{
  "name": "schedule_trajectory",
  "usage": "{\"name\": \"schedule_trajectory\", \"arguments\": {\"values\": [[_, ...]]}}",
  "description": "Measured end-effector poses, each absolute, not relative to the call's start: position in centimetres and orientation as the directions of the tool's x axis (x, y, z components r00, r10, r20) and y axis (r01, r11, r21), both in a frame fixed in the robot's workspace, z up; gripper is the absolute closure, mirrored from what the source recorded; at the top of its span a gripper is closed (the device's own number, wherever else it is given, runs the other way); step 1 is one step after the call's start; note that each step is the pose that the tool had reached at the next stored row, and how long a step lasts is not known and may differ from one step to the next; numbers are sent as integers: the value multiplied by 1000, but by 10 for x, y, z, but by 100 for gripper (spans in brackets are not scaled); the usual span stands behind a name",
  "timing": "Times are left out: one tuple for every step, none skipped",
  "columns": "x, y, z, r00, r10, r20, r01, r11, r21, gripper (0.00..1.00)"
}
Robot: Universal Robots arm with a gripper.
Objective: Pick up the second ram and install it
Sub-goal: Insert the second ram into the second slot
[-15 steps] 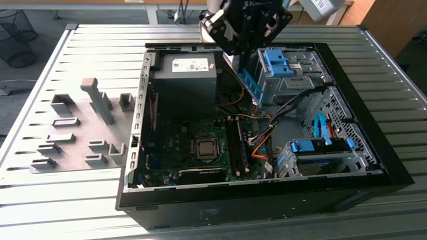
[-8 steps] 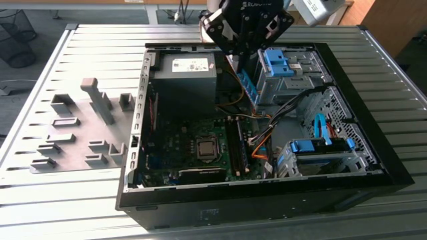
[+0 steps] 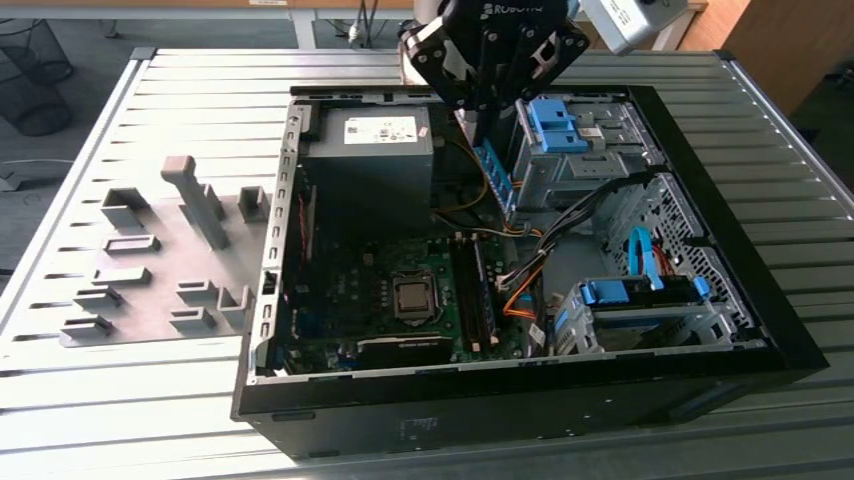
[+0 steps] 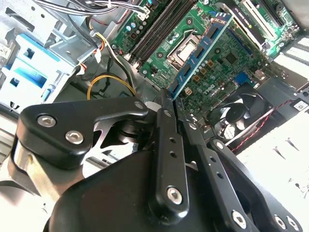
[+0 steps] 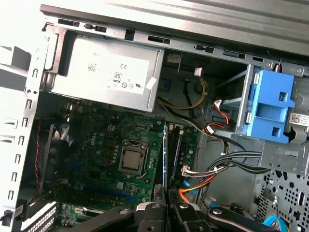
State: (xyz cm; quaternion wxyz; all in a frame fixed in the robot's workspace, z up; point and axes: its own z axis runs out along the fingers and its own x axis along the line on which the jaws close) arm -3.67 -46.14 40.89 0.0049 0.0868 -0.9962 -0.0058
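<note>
My black gripper [image 4: 170,104] is clamped on the second ram [image 4: 199,50], a thin blue-green memory stick with black chips, held edge-down above the green motherboard [image 5: 104,145]. The ram is held still; seating calls for lining it up squarely over the long black slots [image 3: 474,290].

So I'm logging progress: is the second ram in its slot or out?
Out. The ram is held shut in the jaws of the gripper, above the motherboard.

Open black PC case [image 3: 787,345] lies on slatted grey bench [image 3: 134,400]. Green motherboard [image 3: 367,300] inside, silver power box [image 3: 367,160] beside it. Blue drive brackets [image 3: 554,125] near tangled cables [image 3: 534,285]. Grey fixture blocks [image 3: 167,265] beside case.
</note>
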Motion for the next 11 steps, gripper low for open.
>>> {"name": "schedule_trajectory", "arguments": {"values": [[-37, -461, 409, -985, -173, 9, -173, 985, 12, 86], [-37, -461, 409, -985, -173, 9, -173, 985, 13, 86], [-37, -461, 409, -985, -173, 9, -173, 985, 13, 86], [-37, -461, 409, -985, -173, 9, -173, 985, 13, 86], [-37, -461, 409, -985, -173, 9, -173, 985, 13, 86], [-37, -461, 409, -985, -173, 9, -173, 985, 13, 86], [-37, -461, 409, -985, -173, 9, -173, 985, 13, 86], [-37, -461, 409, -985, -172, 9, -172, 985, 13, 86], [-37, -461, 409, -985, -171, 9, -171, 985, 13, 86], [-37, -461, 409, -986, -168, 9, -168, 986, 13, 86], [-37, -461, 409, -987, -161, 9, -161, 987, 12, 86]]}}
